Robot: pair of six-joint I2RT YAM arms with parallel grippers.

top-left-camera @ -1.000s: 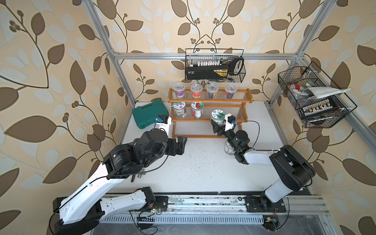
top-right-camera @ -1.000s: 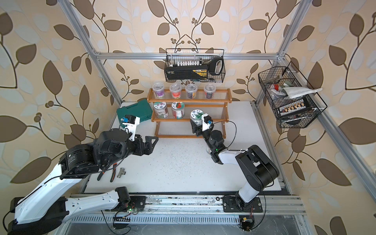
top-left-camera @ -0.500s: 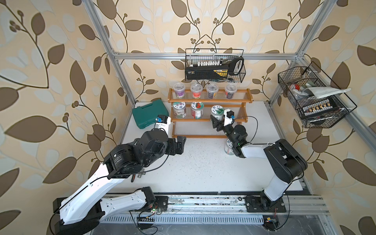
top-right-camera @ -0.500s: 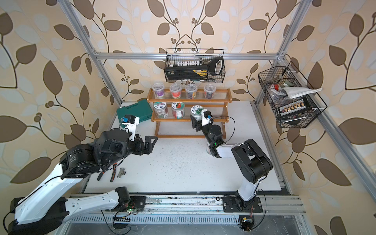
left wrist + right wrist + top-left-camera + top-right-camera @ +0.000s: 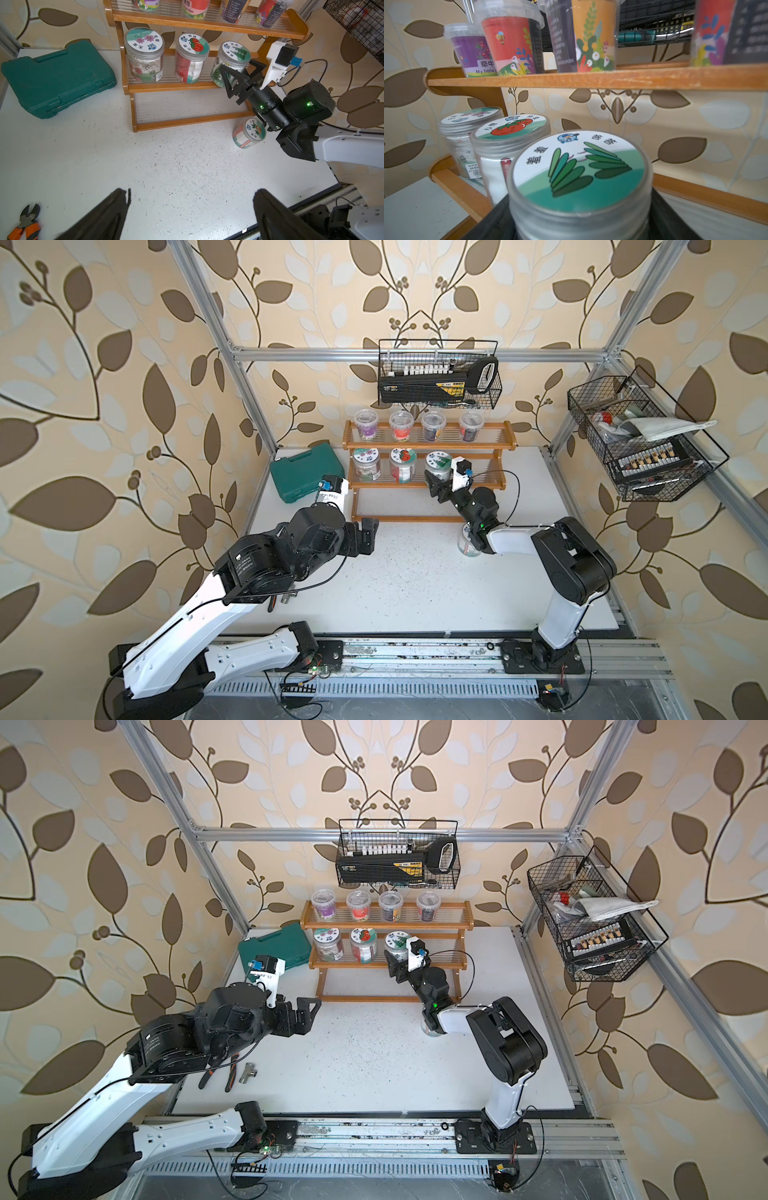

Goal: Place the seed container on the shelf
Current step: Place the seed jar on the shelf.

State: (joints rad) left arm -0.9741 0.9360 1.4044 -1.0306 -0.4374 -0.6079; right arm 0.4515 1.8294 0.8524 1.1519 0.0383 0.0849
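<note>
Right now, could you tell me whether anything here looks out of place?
One seed jar stands on the table beside the shelf, not shelved like the others; orange-handled cutters lie loose by the left arm.

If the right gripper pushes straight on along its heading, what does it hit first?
Probably the tomato-lid jar: the right gripper, shut on the leaf-lid jar at the shelf, aims toward it. Clearance unclear; it might pass through to the wall.

Wooden shelf (image 5: 490, 444), clear plastic seed container (image 5: 579, 182), scuffed table (image 5: 415, 580)
</note>
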